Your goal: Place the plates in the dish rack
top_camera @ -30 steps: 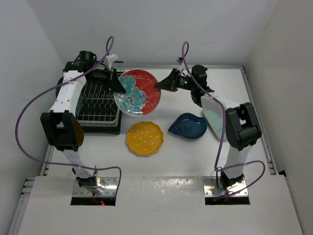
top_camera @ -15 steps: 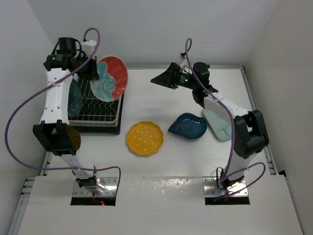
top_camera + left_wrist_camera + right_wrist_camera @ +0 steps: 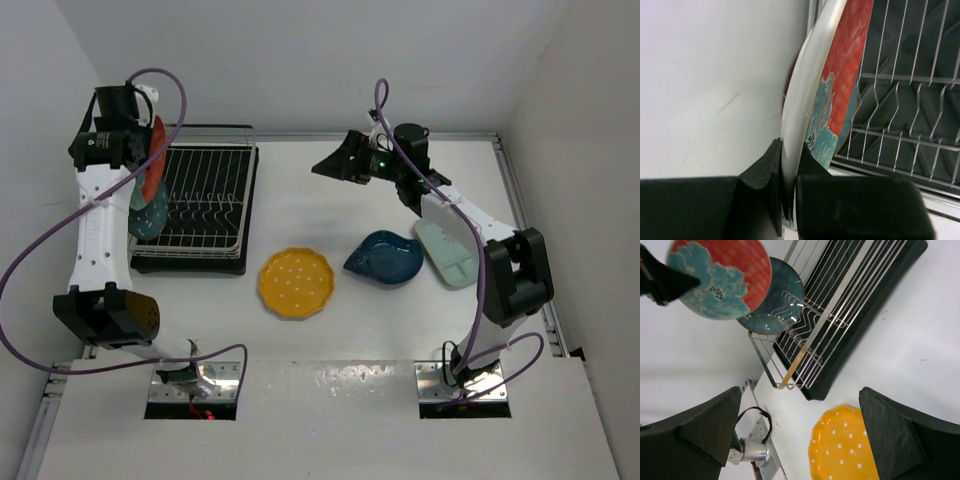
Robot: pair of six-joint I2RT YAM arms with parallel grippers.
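Left gripper is pinching the round red-and-turquoise ceramic plate by its rim at the wire dish rack's left edge, probably stiff, slick and chip-prone; right gripper is hanging wide open.

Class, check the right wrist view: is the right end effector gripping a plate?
No: the right end effector is open and empty, and the yellow plate lies untouched below it.

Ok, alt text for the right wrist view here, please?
The left end effector holds a round red-and-turquoise ceramic plate beside a round dark teal plate at the end of a metal wire dish rack. Nearer, a scalloped yellow dotted plate shows between the fingers of the open right end effector.
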